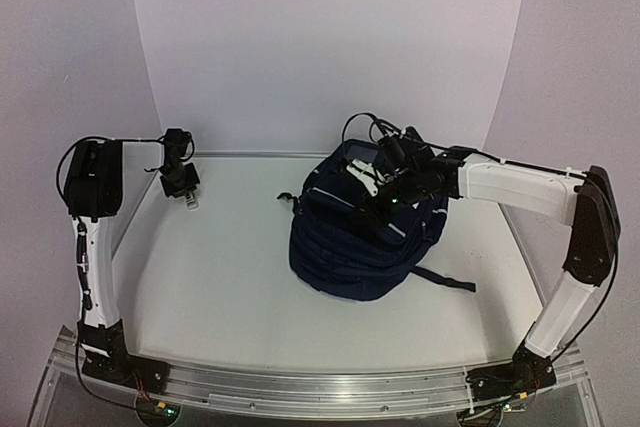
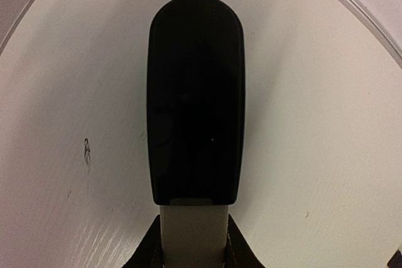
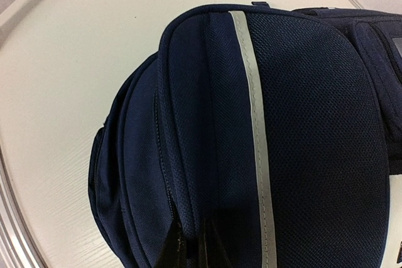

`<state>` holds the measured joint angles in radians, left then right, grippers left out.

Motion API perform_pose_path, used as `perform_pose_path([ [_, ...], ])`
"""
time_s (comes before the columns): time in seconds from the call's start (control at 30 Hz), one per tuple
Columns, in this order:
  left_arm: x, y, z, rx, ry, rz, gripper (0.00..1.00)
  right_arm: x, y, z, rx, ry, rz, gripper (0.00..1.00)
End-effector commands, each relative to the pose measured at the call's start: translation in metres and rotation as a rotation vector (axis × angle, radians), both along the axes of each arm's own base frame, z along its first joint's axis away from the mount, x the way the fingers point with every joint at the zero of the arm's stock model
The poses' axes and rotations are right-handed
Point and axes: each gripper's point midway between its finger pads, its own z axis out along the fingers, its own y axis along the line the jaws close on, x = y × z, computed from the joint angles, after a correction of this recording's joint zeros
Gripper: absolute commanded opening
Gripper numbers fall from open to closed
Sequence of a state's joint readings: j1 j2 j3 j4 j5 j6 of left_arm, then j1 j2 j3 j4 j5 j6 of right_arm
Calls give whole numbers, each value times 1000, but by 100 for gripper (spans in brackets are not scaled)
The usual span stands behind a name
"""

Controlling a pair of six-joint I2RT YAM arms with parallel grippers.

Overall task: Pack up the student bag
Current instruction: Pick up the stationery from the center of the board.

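At the near edge a metal rail (image 1: 320, 387) is carrying both arm bases, and the white table (image 1: 220, 277) is stretching away behind it.

The bag (image 1: 350, 257) is sitting right of centre on the table, slumping in a navy heap. One dark strap (image 1: 445, 281) is trailing out on the table from its near right side.

The right arm is reaching in from the right and covering the bag's upper part, so the top of the bag is mostly hidden in the top view. In the wrist view the right gripper (image 3: 191, 249) is showing only two dark tips at the bottom edge, cut off by the frame. They are lying close together with a thin slit between them, just over the fabric. I cannot tell whether they are pinching anything. Beyond them a grey stripe (image 3: 257, 130) is running up the mesh panel, with zip seams curving to its left (the pocket at the upper right is being cut off by the frame).

The left gripper (image 2: 195, 98) is hanging at the far left of the table, well apart from the bag. Its wrist view is giving a single black rounded object with its grey lower part between the two fingertips, so the fingers are apart around it. A small dark scuff (image 2: 86, 150) is marking the table to the object's left.

At the bag's far top a pale patch (image 1: 358, 155) is peeking out, too unclear to name. Farthest off, a plain white backdrop (image 1: 330, 47) is curving up behind the table.
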<state>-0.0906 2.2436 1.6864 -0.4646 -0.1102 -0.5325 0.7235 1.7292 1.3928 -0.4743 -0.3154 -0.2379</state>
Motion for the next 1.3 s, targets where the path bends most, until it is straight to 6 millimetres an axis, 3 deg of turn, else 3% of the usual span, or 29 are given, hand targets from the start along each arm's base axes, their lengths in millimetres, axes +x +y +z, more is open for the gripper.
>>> perform_pose_path([
  [0.0,-25,-10,18,-72,-21,-22,5,10,31,37,134,-17,19,0],
  [0.07,-39,-22,30,-138,-52,-55,1,14,35,41,149,-11,9,0],
  [0.17,-60,-55,74,-238,-178,-166,0,22,40,44,164,-2,-22,0],
  [0.2,-72,-64,78,-252,-187,-198,0,25,42,44,167,1,-33,0],
  [0.27,-95,-94,111,-319,-270,-303,0,29,44,44,176,10,-55,0],
  [0.43,-170,-155,164,-450,-403,-520,0,40,52,48,207,23,-96,0],
  [0.57,-215,-175,193,-608,-477,-603,0,49,59,61,238,13,-111,0],
  [0.7,-242,-197,210,-701,-509,-702,0,53,65,71,266,7,-110,0],
  [0.97,-258,-258,201,-848,-492,-805,0,56,76,86,330,41,-116,0],
  [1.1,-257,-292,204,-922,-478,-862,0,52,81,96,363,56,-91,0],
  [1.27,-239,-325,199,-992,-452,-860,0,45,84,113,401,61,-65,0],
])
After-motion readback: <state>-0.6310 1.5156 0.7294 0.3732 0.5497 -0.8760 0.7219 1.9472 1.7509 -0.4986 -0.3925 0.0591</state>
